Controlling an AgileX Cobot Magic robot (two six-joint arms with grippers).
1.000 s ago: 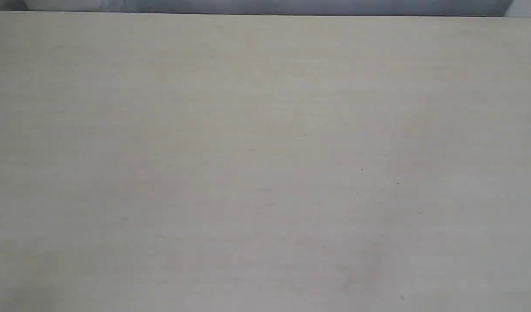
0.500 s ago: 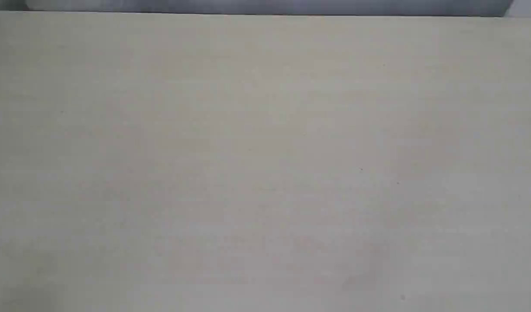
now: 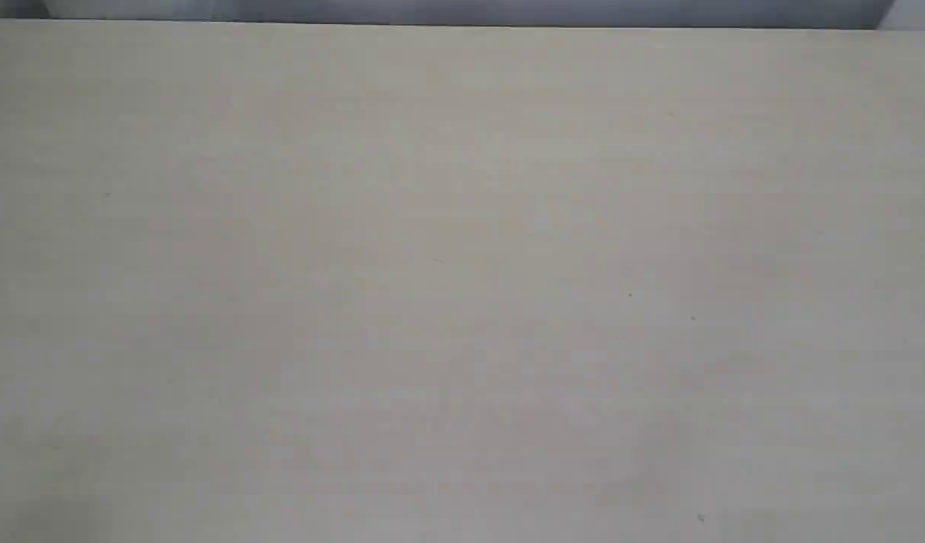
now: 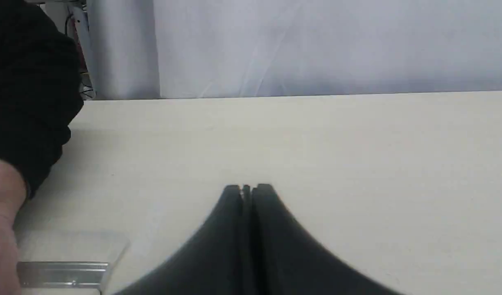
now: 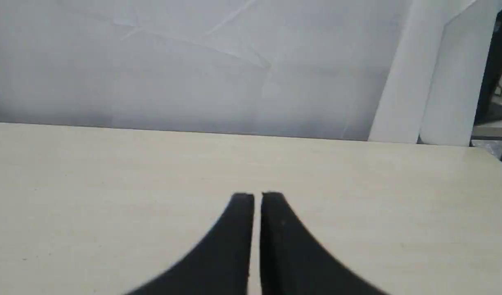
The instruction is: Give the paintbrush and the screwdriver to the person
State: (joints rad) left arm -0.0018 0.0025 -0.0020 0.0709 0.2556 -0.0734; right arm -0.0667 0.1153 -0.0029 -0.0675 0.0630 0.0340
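Item count, all views combined:
- Pale beige flat table [image 3: 462,271]: one.
- Black robot grippers: two, namely one left gripper [image 4: 246,188] and one right gripper [image 5: 257,196].
- Wide flat paintbrush [image 4: 64,268] with pale bristles and a shiny metal ferrule, partly in view: one.
- Bare hand [image 4: 1,217]: one.
- Dark fabric sleeve [image 4: 26,82]: one.
- White backdrop sheet [image 5: 193,61]: one.

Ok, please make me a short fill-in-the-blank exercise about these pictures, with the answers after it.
1. The black left gripper is shut and holds ____.
2. The wide flat paintbrush with the shiny metal ferrule shows only in the ____ wrist view.
3. The person's bare hand comes out of a ____ sleeve.
Missing words: nothing; left; black.
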